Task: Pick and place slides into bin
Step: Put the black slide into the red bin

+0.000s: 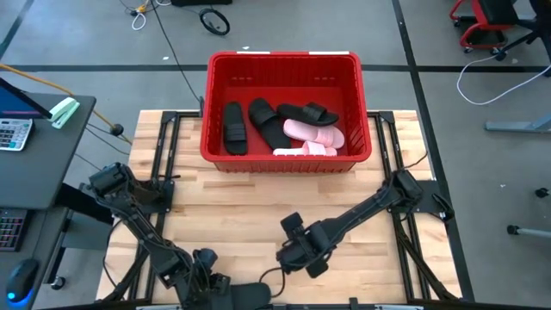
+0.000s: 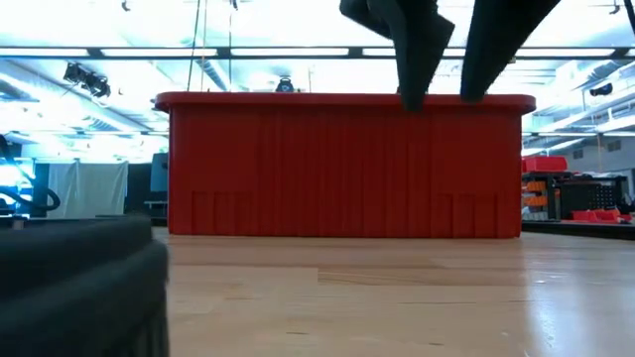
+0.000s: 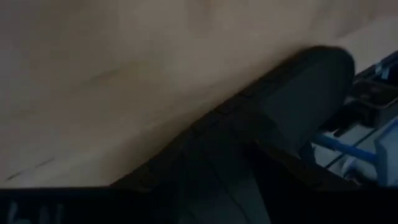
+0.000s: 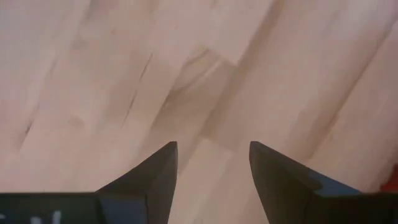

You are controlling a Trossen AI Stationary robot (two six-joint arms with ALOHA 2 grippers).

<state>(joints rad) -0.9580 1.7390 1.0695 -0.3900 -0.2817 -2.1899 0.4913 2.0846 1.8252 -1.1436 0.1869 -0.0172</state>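
The red bin (image 1: pixel 284 58) stands at the table's far middle and fills the low view (image 2: pixel 342 169). In it lie three black slides (image 1: pixel 234 129), (image 1: pixel 267 125), (image 1: pixel 308 113) and two pink slides (image 1: pixel 314 133), (image 1: pixel 306 151). A further black slide (image 1: pixel 250 294) is held over the table's near edge, and shows close up in the left wrist view (image 3: pixel 292 106). My left gripper (image 1: pixel 205 271) holds it low, near the front edge. My right gripper (image 1: pixel 293 254) hangs open and empty above bare wood (image 4: pixel 211 146), near the table's middle front.
Black frame rails (image 1: pixel 164 155) run along the table's left and right sides (image 1: pixel 387 155). A desk with a calculator (image 1: pixel 13 133) stands left of the table. Bare wood lies between the bin and my grippers (image 1: pixel 275 202).
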